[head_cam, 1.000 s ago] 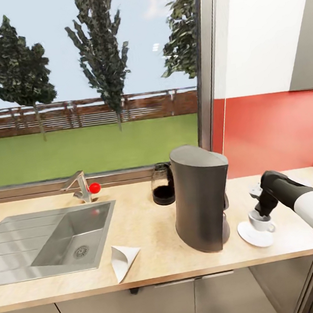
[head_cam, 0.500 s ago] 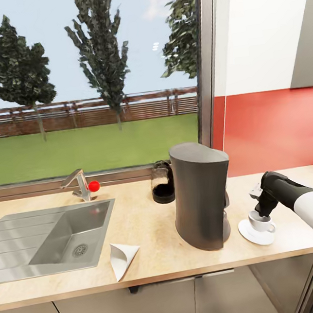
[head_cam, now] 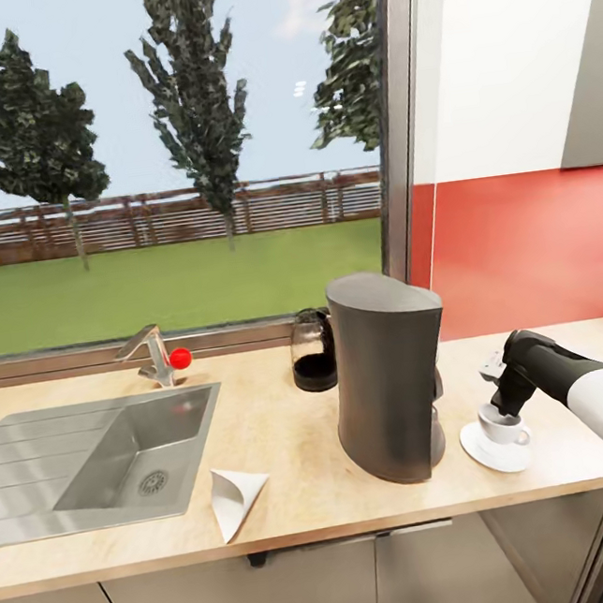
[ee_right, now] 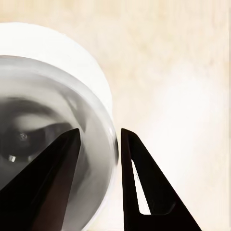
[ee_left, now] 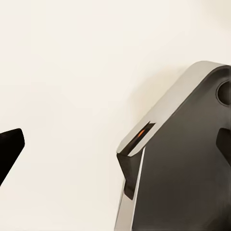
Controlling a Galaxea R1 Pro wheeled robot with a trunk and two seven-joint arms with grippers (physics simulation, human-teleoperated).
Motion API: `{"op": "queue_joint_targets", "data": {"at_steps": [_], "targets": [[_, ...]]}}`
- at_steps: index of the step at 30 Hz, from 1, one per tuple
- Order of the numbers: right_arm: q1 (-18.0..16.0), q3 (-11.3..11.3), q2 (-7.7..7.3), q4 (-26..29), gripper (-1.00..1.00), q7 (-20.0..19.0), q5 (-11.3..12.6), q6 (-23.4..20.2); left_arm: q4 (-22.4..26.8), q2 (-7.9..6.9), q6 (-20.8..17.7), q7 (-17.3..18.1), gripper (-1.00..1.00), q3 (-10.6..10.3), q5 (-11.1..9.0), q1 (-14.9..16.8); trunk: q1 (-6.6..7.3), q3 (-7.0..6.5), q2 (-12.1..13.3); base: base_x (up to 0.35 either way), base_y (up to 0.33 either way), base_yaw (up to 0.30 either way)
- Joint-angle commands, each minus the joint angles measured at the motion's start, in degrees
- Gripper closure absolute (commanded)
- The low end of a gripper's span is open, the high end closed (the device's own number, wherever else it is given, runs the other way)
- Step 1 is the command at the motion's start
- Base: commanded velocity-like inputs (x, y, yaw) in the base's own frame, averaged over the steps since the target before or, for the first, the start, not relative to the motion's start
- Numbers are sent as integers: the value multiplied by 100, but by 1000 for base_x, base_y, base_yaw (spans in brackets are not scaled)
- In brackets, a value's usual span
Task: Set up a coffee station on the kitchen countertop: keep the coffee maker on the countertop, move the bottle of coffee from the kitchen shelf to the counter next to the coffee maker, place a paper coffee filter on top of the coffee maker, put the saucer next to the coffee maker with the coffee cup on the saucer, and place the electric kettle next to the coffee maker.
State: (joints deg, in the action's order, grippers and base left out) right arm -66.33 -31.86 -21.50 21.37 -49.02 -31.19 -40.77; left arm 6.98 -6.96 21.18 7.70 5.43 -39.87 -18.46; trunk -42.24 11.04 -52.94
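White coffee cup (head_cam: 502, 427) on saucer (head_cam: 495, 448); right jaws pinch cup rim.

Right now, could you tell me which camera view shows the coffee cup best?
The head view: the whole coffee cup sits on its saucer beside the coffee maker. The right wrist view gives just its rim between two fingers.

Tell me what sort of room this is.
A home kitchen, most likely: a beige countertop with a steel sink and tap under a garden window, a coffee maker beside a cup, and a red backsplash.
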Motion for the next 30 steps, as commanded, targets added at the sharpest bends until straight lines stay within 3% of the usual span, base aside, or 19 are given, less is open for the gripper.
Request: {"op": "queue_joint_targets", "data": {"at_steps": [1,18,30], "targets": [[-3,-4,-3,13,100,-61,-54,-3,5,1,-5,56,-100,47,-27,-1,-2,7,-5,81,0,0],[-3,-13,-4,8,100,-58,-54,8,5,2,-2,56,-100,46,-25,-1,-2,7,-5,14,3,0],[-3,-13,-1,12,100,-56,-54,8,5,10,-8,56,-100,2,-12,0,-266,223,-487,0,0,0]]}}
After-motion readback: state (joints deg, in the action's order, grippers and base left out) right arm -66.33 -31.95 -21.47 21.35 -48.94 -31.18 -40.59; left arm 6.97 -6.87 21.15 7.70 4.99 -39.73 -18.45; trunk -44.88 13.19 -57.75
